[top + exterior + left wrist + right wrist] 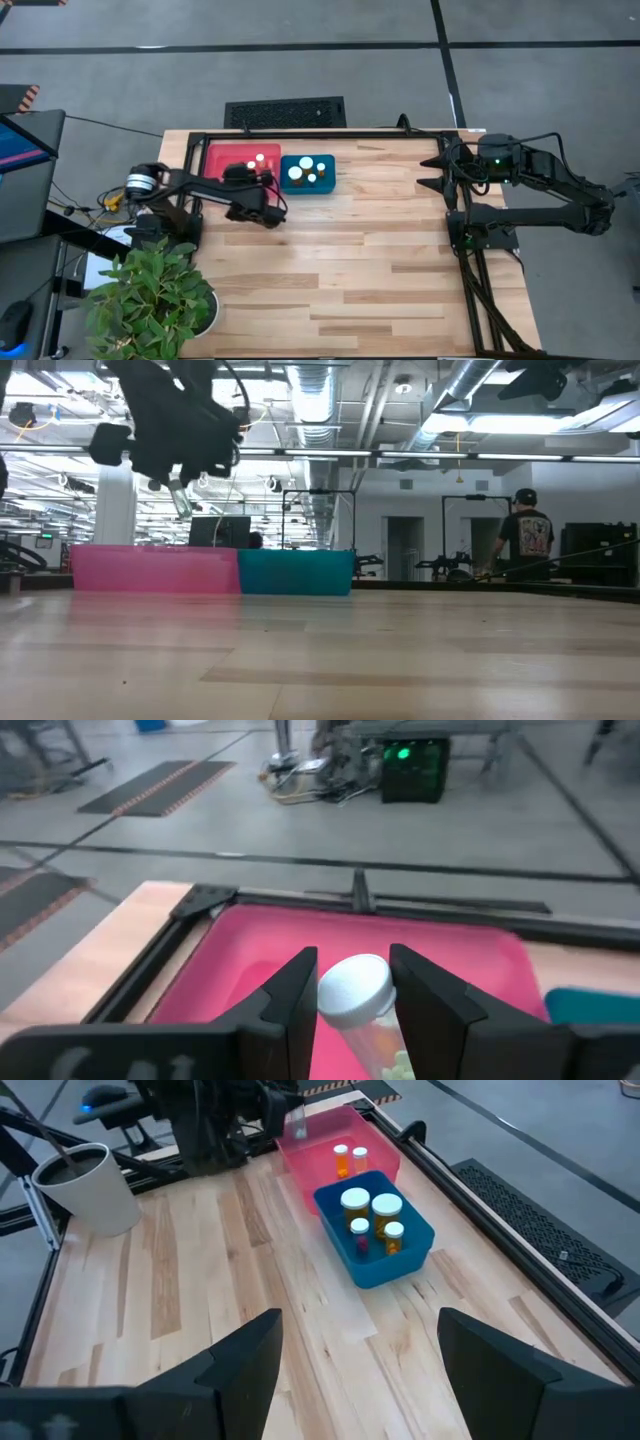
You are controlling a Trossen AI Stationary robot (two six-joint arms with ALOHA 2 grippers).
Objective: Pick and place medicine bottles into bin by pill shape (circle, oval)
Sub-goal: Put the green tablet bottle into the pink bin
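Potted plant (pixel 150 295) sitting at lower left of the high view, at the worktop (pixel 370 270) corner.

Left tool (pixel 350 1005) hanging over the pink bin (pixel 222 160), upper left of centre in the high view; in the low view it is riding well above the bin wall at upper left. Its fingers (pixel 290 1010) are pinching a clear medicine bottle (pixel 357 995) with a white cap, cap pointing up, pale pills showing inside.

Pink bin is holding two small white-capped bottles (pixel 350 1157) with orange bodies, upright.

Blue bin (pixel 327 186) touching the pink bin's right side. Four white-capped bottles (pixel 371 1215) standing in it, two with wider caps, two smaller.

Right tool (pixel 358 1360) waiting at the right of the high view, over the worktop's right side, fingers spread wide, gripping nothing.

A person (pixel 525 535) is standing in the room beyond, right of centre in the low view.
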